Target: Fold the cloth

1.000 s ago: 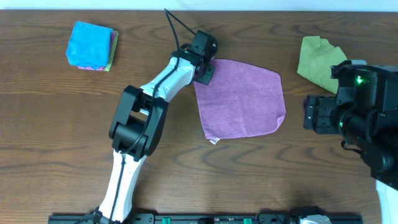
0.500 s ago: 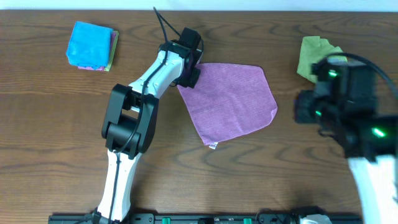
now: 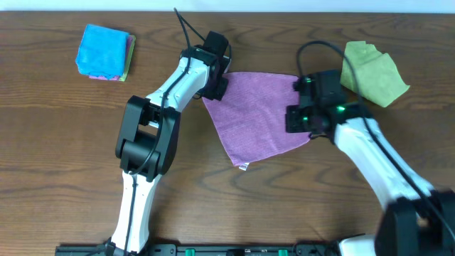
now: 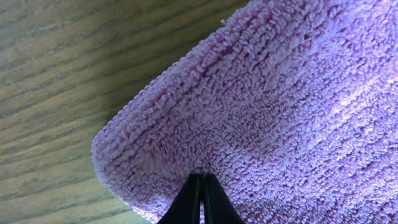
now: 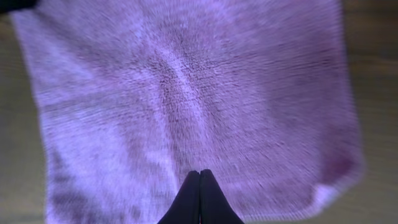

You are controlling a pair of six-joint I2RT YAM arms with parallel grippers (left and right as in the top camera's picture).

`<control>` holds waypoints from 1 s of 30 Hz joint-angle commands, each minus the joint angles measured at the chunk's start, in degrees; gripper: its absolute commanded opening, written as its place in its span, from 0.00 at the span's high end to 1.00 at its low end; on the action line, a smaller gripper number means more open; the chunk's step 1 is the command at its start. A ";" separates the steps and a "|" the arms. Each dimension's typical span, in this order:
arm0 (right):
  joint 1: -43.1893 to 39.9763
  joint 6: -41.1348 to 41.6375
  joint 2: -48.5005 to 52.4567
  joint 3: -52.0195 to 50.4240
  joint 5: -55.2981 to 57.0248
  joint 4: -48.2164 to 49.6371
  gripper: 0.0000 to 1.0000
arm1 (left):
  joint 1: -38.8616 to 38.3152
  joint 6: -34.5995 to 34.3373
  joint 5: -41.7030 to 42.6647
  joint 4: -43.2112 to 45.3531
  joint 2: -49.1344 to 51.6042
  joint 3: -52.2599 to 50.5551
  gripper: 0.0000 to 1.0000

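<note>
- Dark wood-grain tabletop [image 3: 57, 142] carries all items; the left arm [image 3: 153, 131] reaches in from the near-left side and the right arm [image 3: 370, 153] from the near-right.
- the cloth [image 3: 256, 107] lies at the centre of the tabletop: violet, looped microfibre pile, spread flat in one layer, set as a skewed diamond.
- Its small white tag [image 3: 244, 166] sits at the near corner.
- A lime-green cloth [image 3: 373, 71] lies crumpled at the far right; a blue folded cloth [image 3: 103, 51] lies at the far left. Both are apart from the violet one.
- Change over the last second: the cloth has shifted left and turned, drawn along at the left arm's corner.
- Change over the last second: the right arm has moved from the right edge inward to the cloth's right corner.
- Left jaws: together, clamped on the far-left corner, which curls up off the wood.
- Right jaws: together, empty, tips above the fabric near the right corner and still moving. That wrist view is blurred.
</note>
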 commanded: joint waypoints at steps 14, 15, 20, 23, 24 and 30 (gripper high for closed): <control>3.04 6.38 9.49 -0.17 12.15 20.35 0.98 | 0.70 -1.77 3.54 -3.72 3.08 -2.14 0.94; 3.04 6.47 10.12 -0.17 12.15 20.76 0.98 | 0.70 -1.77 3.52 -3.82 3.08 -2.14 0.94; 3.04 8.37 15.28 -0.15 12.17 23.06 0.98 | 0.70 -1.97 3.54 -4.09 3.08 -2.14 0.95; 3.04 9.62 17.07 -0.13 12.17 25.77 0.98 | 0.70 -2.21 3.56 -4.26 3.08 -2.14 0.95; 3.04 9.60 17.29 -0.13 12.22 26.64 0.98 | 0.70 -2.23 3.56 -4.28 3.08 -2.14 0.95; 2.86 10.64 17.64 -0.13 18.47 31.50 0.98 | 0.70 -2.36 3.58 -4.28 3.08 -2.14 0.94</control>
